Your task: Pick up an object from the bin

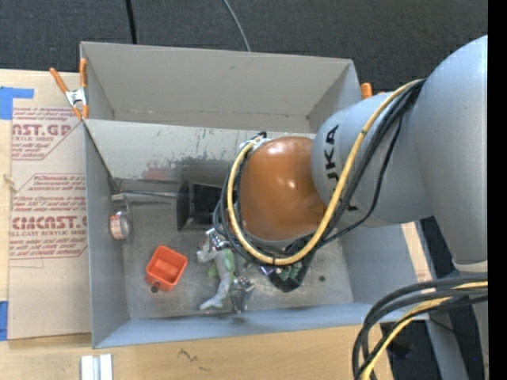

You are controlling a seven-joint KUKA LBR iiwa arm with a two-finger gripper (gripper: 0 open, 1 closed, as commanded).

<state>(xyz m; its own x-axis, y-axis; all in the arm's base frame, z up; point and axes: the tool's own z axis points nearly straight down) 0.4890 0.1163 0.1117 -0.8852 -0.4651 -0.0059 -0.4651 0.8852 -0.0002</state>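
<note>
Grasp approach, seemingly — fingers (230,295) stand apart, low around a small greenish thing (225,264); next they need to close squarely.

Grey bin (214,85) with orange cup (166,267), black box (198,204), small roll (119,226)

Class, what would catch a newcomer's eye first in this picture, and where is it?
The arm's glossy orange wrist cover hangs over the right half of the bin, the gripper below it near the front wall. A small orange cup-like thing lies front left on the floor, and a black box sits behind it.
</note>
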